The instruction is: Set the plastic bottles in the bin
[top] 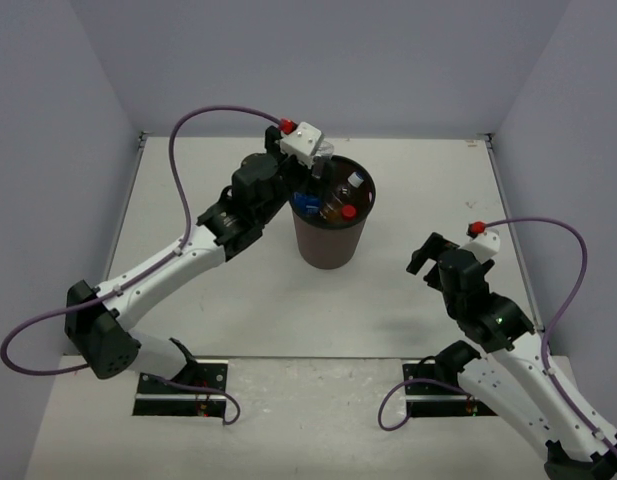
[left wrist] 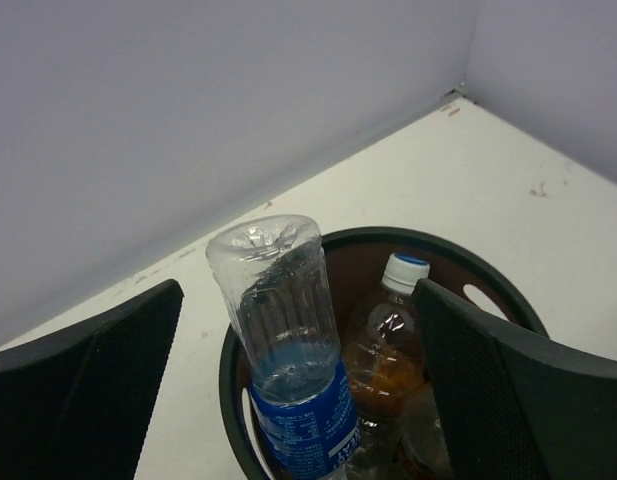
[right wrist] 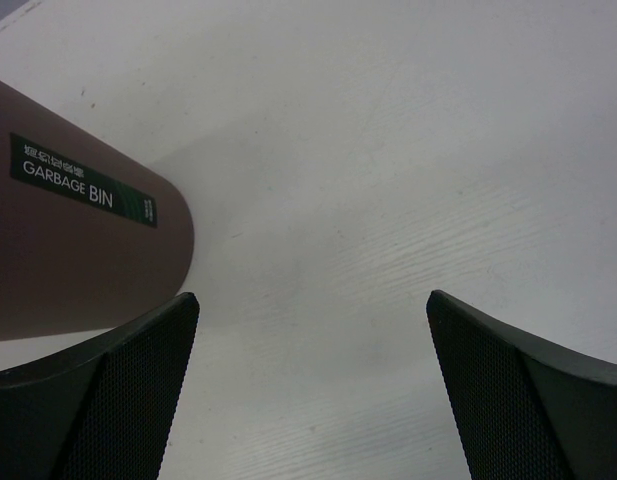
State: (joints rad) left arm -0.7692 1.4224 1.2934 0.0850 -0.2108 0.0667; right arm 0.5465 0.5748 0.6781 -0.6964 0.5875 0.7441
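The bin (top: 330, 245) stands on the table (top: 238, 310) toward its far edge, about midway between the left and right edges. The left tool (top: 308, 178) hangs right over the bin's mouth. In the left wrist view its two fingers (left wrist: 98, 370) are spread wide and the blue-label bottle (left wrist: 288, 330) sits between them, touching neither, so this tool is released and grips nothing. The bottle is inside the bin, neck down and base up. Its long axis is close to upright but leans toward the bin's rim on the side of the left finger, and its clear base pokes above the rim. Beside it in the bin stands an orange bottle (left wrist: 388, 350) with a white cap, and the top view shows a red cap (top: 348, 212) in there too. Every bottle that shows is in the bin. The coming move likely turns on that near-upright axis: the bottle lies straight ahead of the left tool, so a pull-back along that line should clear it, while any sideways drift could knock the leaning base. The right tool (top: 426, 255) is also spread and empty, well above bare table nearer the right edge. It is beside the bin's wall, well apart from the bottles and the farther of the two.
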